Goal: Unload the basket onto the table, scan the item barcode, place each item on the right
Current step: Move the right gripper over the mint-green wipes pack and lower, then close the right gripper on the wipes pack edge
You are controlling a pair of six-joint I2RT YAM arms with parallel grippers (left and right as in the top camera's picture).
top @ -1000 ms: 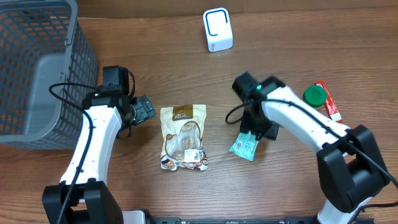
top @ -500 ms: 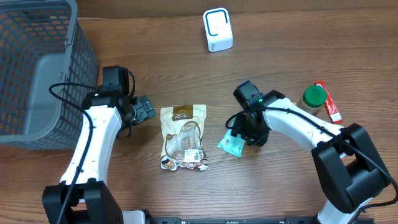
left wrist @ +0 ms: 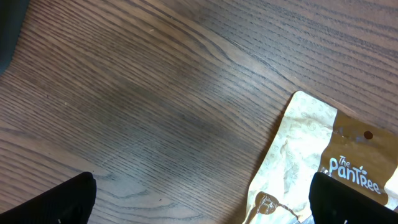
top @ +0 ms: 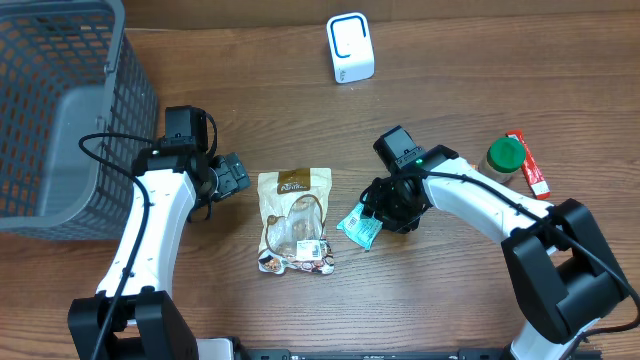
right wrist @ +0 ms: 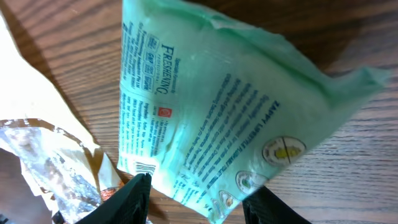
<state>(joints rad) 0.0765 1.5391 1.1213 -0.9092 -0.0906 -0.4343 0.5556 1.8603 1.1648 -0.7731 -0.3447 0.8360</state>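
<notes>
The green packet (right wrist: 211, 118) lies with its lower edge at the right jaws, which are still half open and closing as I watch. Within the last second the right arm has pushed it along the table from its resting spot toward 9 o'clock. In the overhead view it (top: 360, 228) now lies just beside the snack bag (top: 293, 220), at that bag's 3 o'clock and a shade toward 5 o'clock of the bench's (top: 450, 310) middle. So the grab is still under way and the carry has not begun. The white scanner (top: 350, 47) stands well apart at the packet's 12 o'clock, and the packet has yet to swing up toward it.

The wrist view shows the printed side facing the camera. "FRESHENING" reads clearly, with lines of small print beside it that are too fine to make out. A small striped patch near the lower edge, close to the left finger, looks like the barcode. That face will likely need turning toward the scanner window.

The left jaws are spread wide with nothing between them, hovering at the snack bag's 9 o'clock. That bag (left wrist: 323, 162) carries the name "The Pantree". A green-capped jar (top: 505, 155) and a red packet (top: 530, 165) lie at 3 o'clock, and the grey basket (top: 60, 110) sits at 10 o'clock.
</notes>
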